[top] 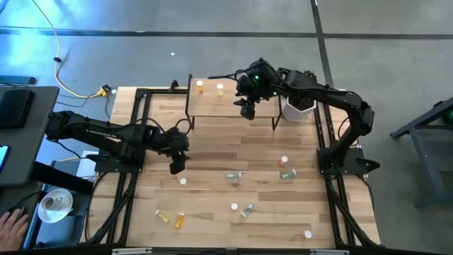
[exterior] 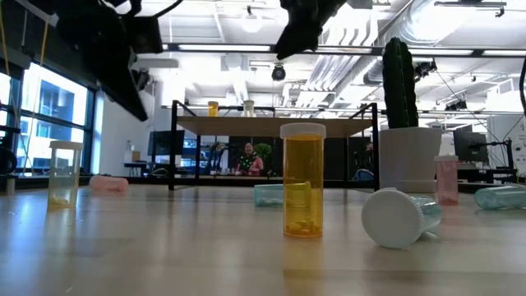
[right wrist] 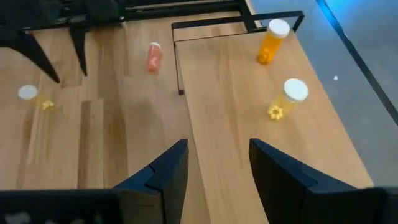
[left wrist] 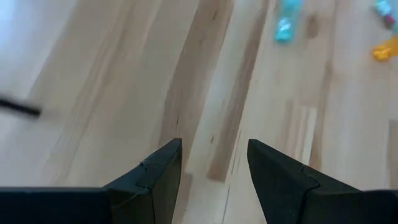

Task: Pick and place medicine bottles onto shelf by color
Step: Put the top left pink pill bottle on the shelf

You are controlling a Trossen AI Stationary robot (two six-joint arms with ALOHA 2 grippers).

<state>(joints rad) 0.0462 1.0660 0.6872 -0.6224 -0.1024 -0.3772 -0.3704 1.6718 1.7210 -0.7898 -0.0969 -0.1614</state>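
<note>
The shelf (top: pixel 228 101) stands at the table's far side on black legs. An orange bottle (top: pixel 200 86) and a yellow bottle (top: pixel 220 88) stand on its far left part; both also show in the right wrist view, the orange bottle (right wrist: pixel 272 42) and the yellow bottle (right wrist: pixel 287 99). My right gripper (top: pixel 247 110) hangs open and empty above the shelf's right half (right wrist: pixel 217 146). My left gripper (top: pixel 177 167) is open and empty above the bare table left of centre (left wrist: pixel 214 146). Several bottles stand or lie loose on the table, among them a green one (top: pixel 233 176) lying and a pink one (top: pixel 284 161) upright.
A white cactus pot (top: pixel 299 108) stands right of the shelf. An upright orange bottle (exterior: pixel 302 181) and a lying green one (exterior: pixel 399 215) are near the front. More bottles lie at the front left (top: pixel 171 219) and front right (top: pixel 306 234). A pink one (right wrist: pixel 153 56) lies left of the shelf.
</note>
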